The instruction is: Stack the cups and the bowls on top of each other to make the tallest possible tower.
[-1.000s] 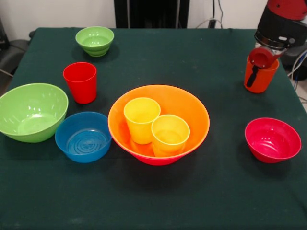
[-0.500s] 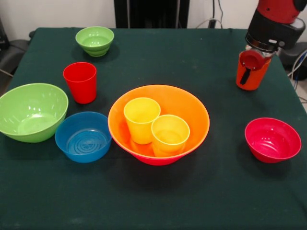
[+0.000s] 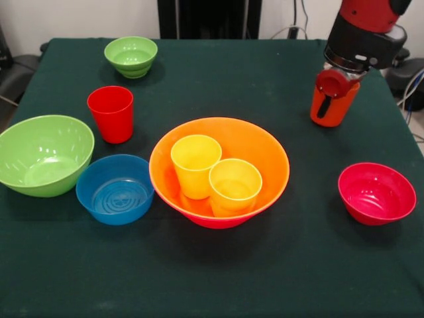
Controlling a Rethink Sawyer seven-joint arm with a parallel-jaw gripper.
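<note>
The tower is a large orange bowl (image 3: 218, 149) nested in a pink bowl whose rim (image 3: 215, 222) shows beneath it, at the table's middle. Two yellow cups (image 3: 195, 164) (image 3: 234, 185) stand upright inside it. At the right rear, my gripper (image 3: 329, 106) is shut on the orange cup (image 3: 334, 109), with a black finger down the cup's outer wall. I cannot tell whether the cup touches the cloth. A red cup (image 3: 110, 112) stands at the left. The large green bowl (image 3: 43, 154), blue bowl (image 3: 114, 189), small green bowl (image 3: 131, 55) and red bowl (image 3: 376, 193) sit apart.
The dark green cloth (image 3: 265, 278) covers the table. The red and black arm (image 3: 364, 30) comes down at the top right. Cables and dark gear lie beyond the table's right edge.
My gripper has carried the orange cup leftward, toward the middle of the table. Nothing else has moved.
</note>
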